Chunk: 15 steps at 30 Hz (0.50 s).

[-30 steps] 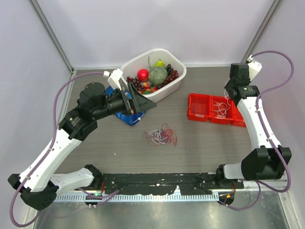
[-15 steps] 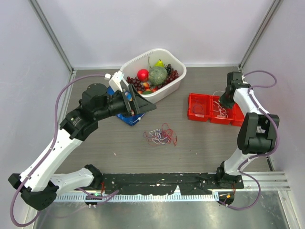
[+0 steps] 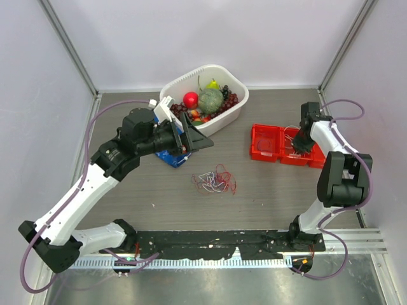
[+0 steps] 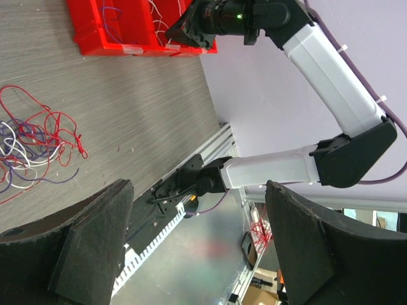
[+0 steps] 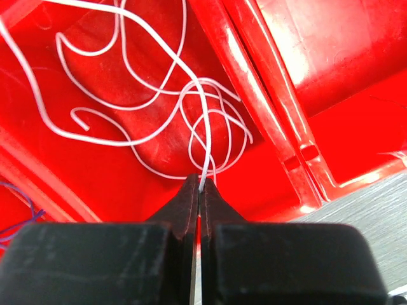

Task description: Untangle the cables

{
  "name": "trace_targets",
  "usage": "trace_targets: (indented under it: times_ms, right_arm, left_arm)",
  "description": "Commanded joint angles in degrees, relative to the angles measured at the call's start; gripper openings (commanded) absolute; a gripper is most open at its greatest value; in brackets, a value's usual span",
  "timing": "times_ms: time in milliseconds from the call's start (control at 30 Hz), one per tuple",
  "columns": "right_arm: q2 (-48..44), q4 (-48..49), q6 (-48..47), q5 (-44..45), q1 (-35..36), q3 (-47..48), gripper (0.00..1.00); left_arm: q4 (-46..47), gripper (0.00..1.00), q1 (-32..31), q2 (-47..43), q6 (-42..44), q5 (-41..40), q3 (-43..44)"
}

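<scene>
A tangled bunch of red, white and purple-blue cables lies on the table's middle; it also shows in the left wrist view. My left gripper is open and empty, held above the table left of the bunch. My right gripper is over the middle red bin and is shut on a white cable, pinched at its fingertips. More white cable loops lie in that bin. A purple cable lies in the left red bin.
A white basket of fruit stands at the back. A blue chip bag lies under my left arm. Three red bins sit in a row at the right. A black rail runs along the near edge.
My right gripper has come down from above the bins' back edge into the middle red bin, with the white cable. My left gripper has shifted slightly right.
</scene>
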Motion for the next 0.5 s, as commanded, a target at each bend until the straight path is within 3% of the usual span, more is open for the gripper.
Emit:
trace_targets:
  times_ms: [0, 33, 200, 233, 300, 467]
  right_arm:
    - [-6.72, -0.87, -3.60, -1.51, -0.11, 1.23, 0.07]
    - [-7.17, -1.05, -3.51, -2.48, -0.11, 1.41, 0.09]
    - [-10.07, -2.19, -4.47, -5.21, -0.11, 3.25, 0.37]
    - [-10.42, -2.28, -4.91, -5.56, -0.11, 3.61, 0.54]
    - [-10.33, -2.81, -5.18, -6.09, -0.11, 4.57, 0.59]
    - [-8.67, -2.20, -4.92, -5.57, -0.11, 6.07, 0.59]
  left_arm:
    - [2.27, 0.88, -0.04, 0.98, 0.03, 2.35, 0.47]
    - [2.18, 0.88, -0.04, 1.33, -0.06, 2.53, 0.56]
    - [0.95, 0.88, -0.04, 1.77, -0.32, 2.71, 0.39]
    - [0.77, 0.88, -0.13, 1.43, -0.50, 2.62, 0.03]
    - [0.42, 0.88, -0.13, 0.81, -0.68, 2.27, -0.84]
    - [-0.46, 0.87, -0.13, -1.82, -1.29, 0.95, -2.95]
